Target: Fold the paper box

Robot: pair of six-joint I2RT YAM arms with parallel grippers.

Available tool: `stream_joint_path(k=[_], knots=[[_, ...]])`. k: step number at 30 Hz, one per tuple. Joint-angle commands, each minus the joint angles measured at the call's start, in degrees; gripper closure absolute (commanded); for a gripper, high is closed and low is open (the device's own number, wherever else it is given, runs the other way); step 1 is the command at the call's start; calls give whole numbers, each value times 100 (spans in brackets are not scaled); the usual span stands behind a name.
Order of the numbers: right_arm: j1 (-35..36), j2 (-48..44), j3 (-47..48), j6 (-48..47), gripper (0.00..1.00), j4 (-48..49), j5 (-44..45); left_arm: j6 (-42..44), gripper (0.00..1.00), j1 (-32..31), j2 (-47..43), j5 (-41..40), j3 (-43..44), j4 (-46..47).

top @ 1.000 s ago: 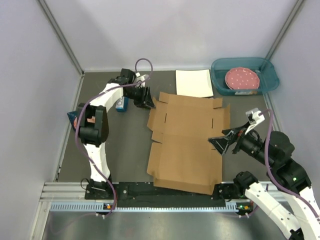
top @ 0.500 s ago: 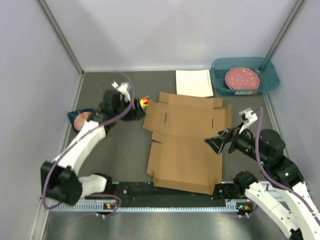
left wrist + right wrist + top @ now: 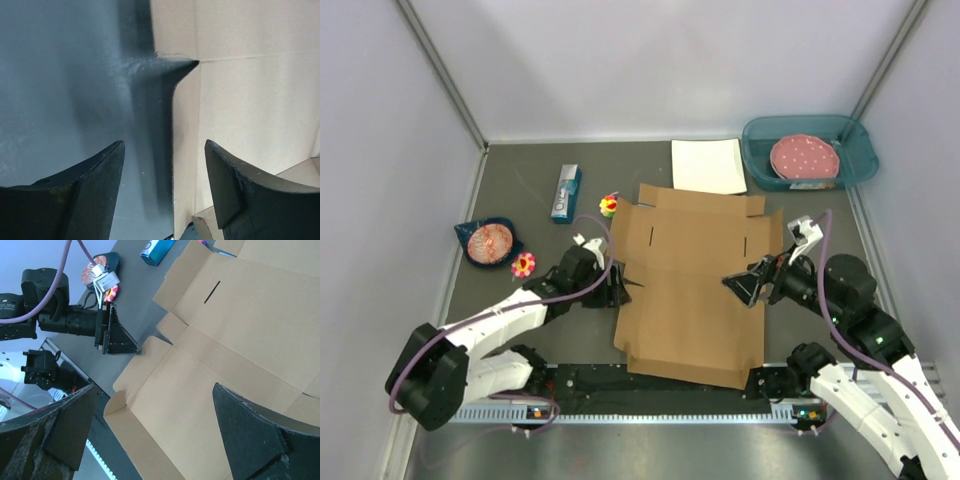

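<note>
The paper box [image 3: 695,280] is a flat brown cardboard sheet with flaps, lying unfolded in the middle of the table. My left gripper [image 3: 618,287] is open at the sheet's left edge; in the left wrist view the flap edge [image 3: 172,150] runs between its two fingers. My right gripper [image 3: 748,288] is open and empty, hovering over the sheet's right side; the right wrist view shows the sheet [image 3: 225,350] below, its near edge flap raised a little, and the left gripper [image 3: 117,337] beside it.
A white square plate [image 3: 708,166] lies behind the box. A teal bin [image 3: 853,150] holding a pink disc stands at the back right. A blue carton [image 3: 566,192], a small flower toy [image 3: 609,205], a dark dish [image 3: 490,242] and another flower [image 3: 523,264] lie on the left.
My left arm has swung from the back left of the table down to the sheet's left edge, uncovering the blue carton. My right gripper has shifted slightly left over the sheet.
</note>
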Motion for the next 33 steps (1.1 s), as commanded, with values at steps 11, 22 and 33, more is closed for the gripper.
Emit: stream_joint_path(k=[11,22,33], knots=[[-39,67,-152,155,1,390,36,335,88,-2,465,1098,162,218],[-30,67,-284,243,1,461,-69,828,100,7,69,-245,1119,-1841],[-38,-127,-451,208,1,311,-17,301,72,7,246,-801,1472,-2616]])
